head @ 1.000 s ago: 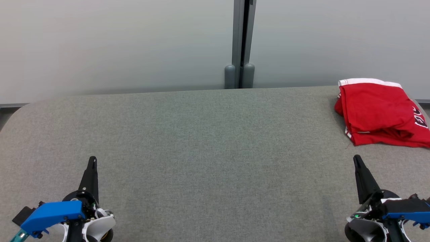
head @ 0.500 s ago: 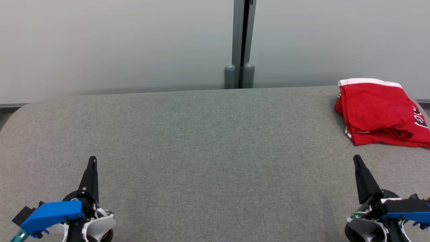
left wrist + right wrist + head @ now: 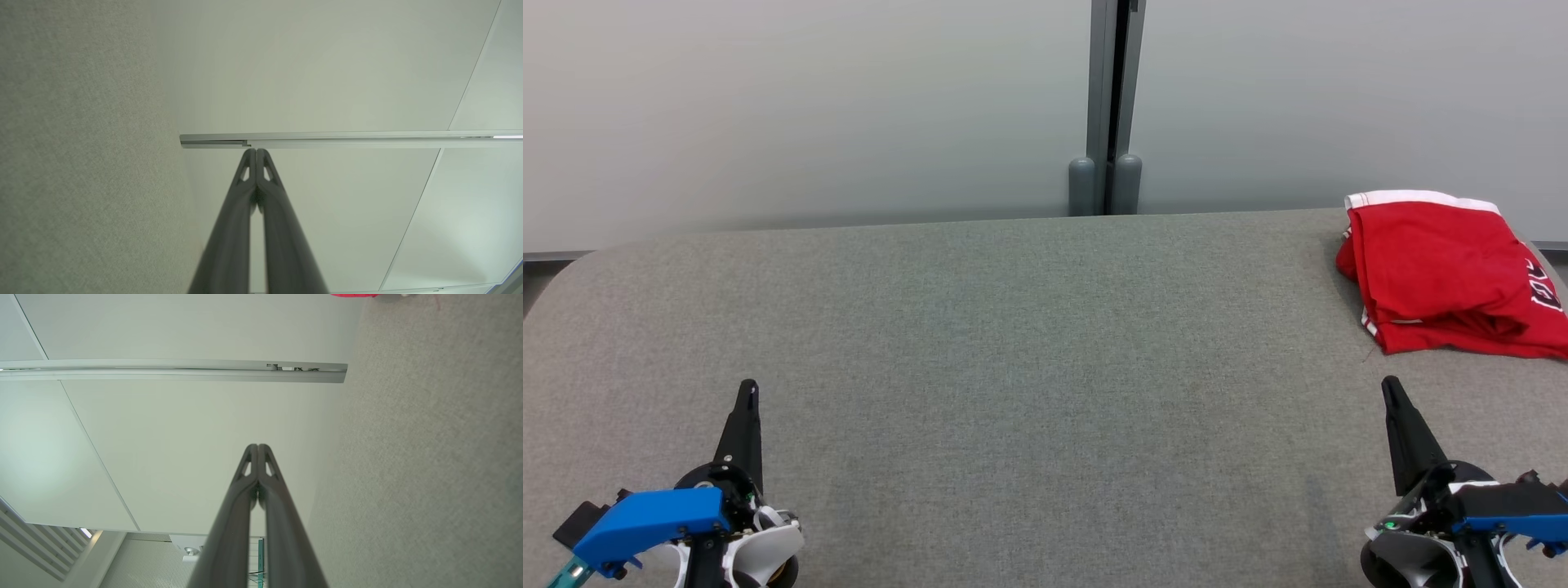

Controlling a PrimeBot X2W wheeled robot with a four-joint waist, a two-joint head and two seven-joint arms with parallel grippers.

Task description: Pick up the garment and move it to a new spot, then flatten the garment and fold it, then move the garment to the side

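The garment (image 3: 1445, 273) is red with a white band and dark lettering, and lies folded at the far right of the grey table (image 3: 1029, 327), partly past the head view's right edge. A red sliver of the garment (image 3: 353, 295) shows at the top of the right wrist view. My left gripper (image 3: 747, 385) rests shut at the lower left, nothing between its fingers (image 3: 267, 179). My right gripper (image 3: 1390, 382) is shut and empty at the lower right, a short way in front of the garment. Both wrist views show the fingertips (image 3: 265, 465) pressed together.
A pale partition wall with a grey vertical post (image 3: 1107, 106) stands right behind the table's far edge. The table's corners are rounded at the far left (image 3: 572, 261). Bare grey fabric spans the middle between both grippers.
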